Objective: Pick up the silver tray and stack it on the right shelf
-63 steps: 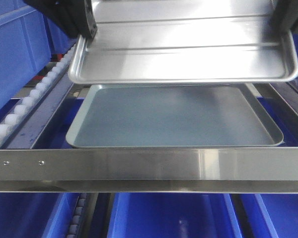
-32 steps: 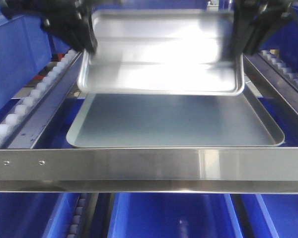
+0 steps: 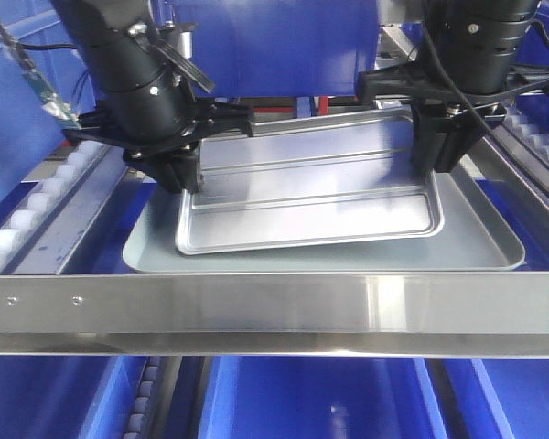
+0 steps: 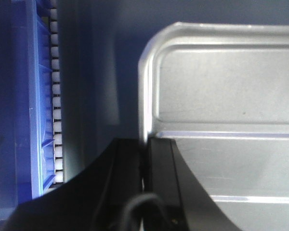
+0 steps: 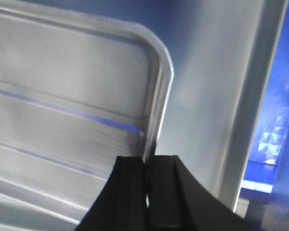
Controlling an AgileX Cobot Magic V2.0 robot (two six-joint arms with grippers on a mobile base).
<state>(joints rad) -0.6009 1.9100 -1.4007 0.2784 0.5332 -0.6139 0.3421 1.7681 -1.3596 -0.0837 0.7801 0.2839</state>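
The silver tray (image 3: pixel 311 187), shiny with two long ribs, sits low over the larger dull grey tray (image 3: pixel 476 240) on the right shelf, whose front steel bar (image 3: pixel 274 306) has two screws at its left end. My left gripper (image 3: pixel 185 178) is shut on the silver tray's left rim; the left wrist view shows the jaws (image 4: pixel 144 154) pinching the rim of the tray (image 4: pixel 221 86). My right gripper (image 3: pixel 435 160) is shut on the tray's right rim; the right wrist view shows the jaws (image 5: pixel 148 168) clamping the rim of the tray (image 5: pixel 67 96).
Rails of small white wheels (image 3: pixel 37 206) run along the shelf's left side, and more show at the right (image 3: pixel 535 128). Blue bins stand behind (image 3: pixel 274 46), at the left (image 3: pixel 18 101) and below the front bar (image 3: pixel 311 398).
Both arms have lowered the silver tray and carried it away from the camera, from high over the grey tray down to just above it. Both grippers stay shut on its rims.
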